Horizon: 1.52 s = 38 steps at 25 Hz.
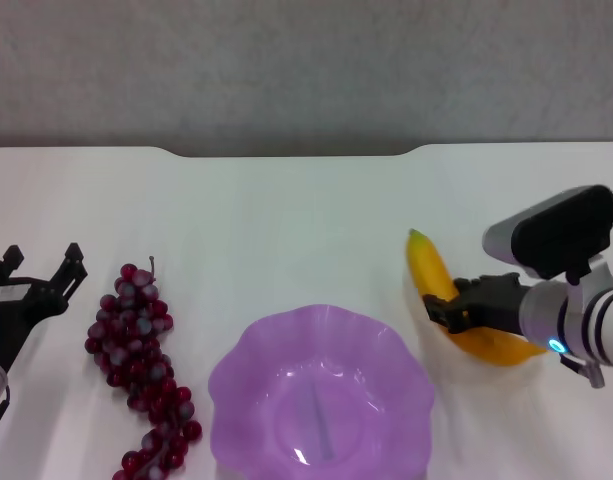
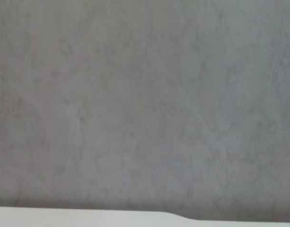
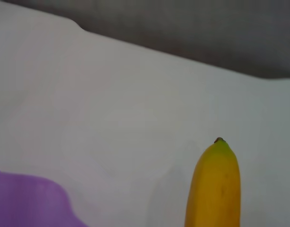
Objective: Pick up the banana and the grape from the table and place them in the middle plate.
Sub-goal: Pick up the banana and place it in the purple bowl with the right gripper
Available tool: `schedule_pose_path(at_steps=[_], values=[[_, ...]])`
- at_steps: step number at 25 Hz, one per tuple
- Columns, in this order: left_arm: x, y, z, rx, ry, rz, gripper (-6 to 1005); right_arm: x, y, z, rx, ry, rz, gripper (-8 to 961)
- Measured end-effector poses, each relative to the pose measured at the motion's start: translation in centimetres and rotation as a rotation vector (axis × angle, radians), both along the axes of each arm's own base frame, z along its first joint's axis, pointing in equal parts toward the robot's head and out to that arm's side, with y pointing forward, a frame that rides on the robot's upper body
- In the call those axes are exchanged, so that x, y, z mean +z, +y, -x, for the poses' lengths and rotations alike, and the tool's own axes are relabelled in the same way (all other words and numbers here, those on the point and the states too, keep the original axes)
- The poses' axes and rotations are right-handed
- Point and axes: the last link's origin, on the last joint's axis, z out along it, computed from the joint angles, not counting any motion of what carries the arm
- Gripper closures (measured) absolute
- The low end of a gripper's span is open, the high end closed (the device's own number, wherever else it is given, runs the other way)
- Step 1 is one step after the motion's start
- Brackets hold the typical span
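Watching the head view, I see the right gripper (image 1: 448,306) at centre right of the frame, its black fingers clamped across the middle of the banana (image 1: 433,276). The banana is held above the white table (image 1: 286,220), just right of the middle plate (image 1: 321,395), with its green tip pointing toward the upper part of the frame. The plate, translucent purple with a scalloped rim, sits at bottom centre and holds no fruit.

The grape (image 1: 141,365) bunch lies at lower left of the frame, just left of the plate, running roughly top to bottom. The left gripper (image 1: 43,265) hangs at the far left edge, near the bunch but apart from it, its fingers spread wide with nothing between them.

My right wrist view shows the banana (image 3: 215,187) tip at lower right and a corner of the plate (image 3: 29,201) at lower left.
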Motion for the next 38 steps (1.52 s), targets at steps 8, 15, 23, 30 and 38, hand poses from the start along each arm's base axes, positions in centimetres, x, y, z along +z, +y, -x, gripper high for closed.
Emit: schedule_pose_path(at_steps=[8,15,23,30,38], values=[[-0.1,0.0,0.2,0.013,0.006,0.009,180,1.9,-1.0,4.1,0.078,0.011,0.065,476],[0.0,0.3,0.0,0.008,0.006,0.007,180,0.1,-2.2,7.5,0.191,-0.004,0.170,476],[0.0,0.4,0.0,0.007,0.004,0.006,180,-4.0,-4.1,9.3,0.292,-0.048,0.311,475],[0.0,0.4,-0.1,0.005,0.002,0.005,180,-4.8,-4.8,9.4,0.353,-0.086,0.345,472],[0.0,0.4,-0.1,0.006,0.001,0.004,180,-5.8,-5.5,9.6,0.471,-0.129,0.346,469]])
